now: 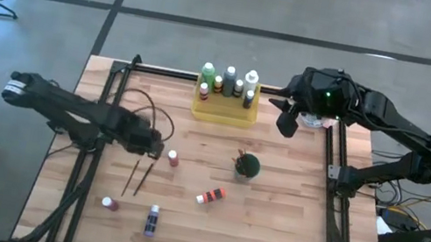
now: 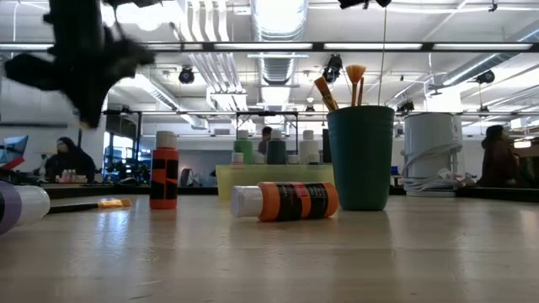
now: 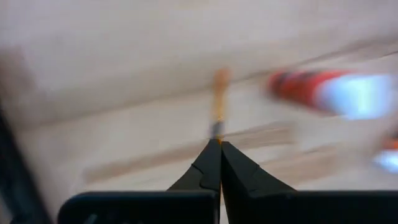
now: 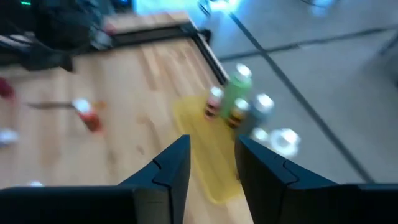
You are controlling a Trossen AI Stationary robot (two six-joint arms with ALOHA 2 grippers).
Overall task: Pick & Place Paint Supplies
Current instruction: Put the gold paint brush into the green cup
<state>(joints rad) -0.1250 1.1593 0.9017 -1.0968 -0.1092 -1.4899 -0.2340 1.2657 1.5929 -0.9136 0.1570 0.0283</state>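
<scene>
My left gripper is over the table's left middle, shut on a thin orange-brown paintbrush. In the high view two thin brushes show just beside it; I cannot tell which is the held one. A red bottle stands close by. An orange bottle lies on its side, and a purple bottle and another small bottle lie nearer the front. My right gripper hangs open, high beside the yellow tray, which holds several bottles. My left gripper pinches the paintbrush between its two shut fingertips, at the metal ferrule. The fingers point steeply down from above. The brush sticks out beyond the fingertips. I cannot tell whether its far end rests on the table.
A dark green cup with brushes standing in it sits right of centre. The tray stands at the far edge. Bare wood lies at the front right. People sit in the room beyond the table.
</scene>
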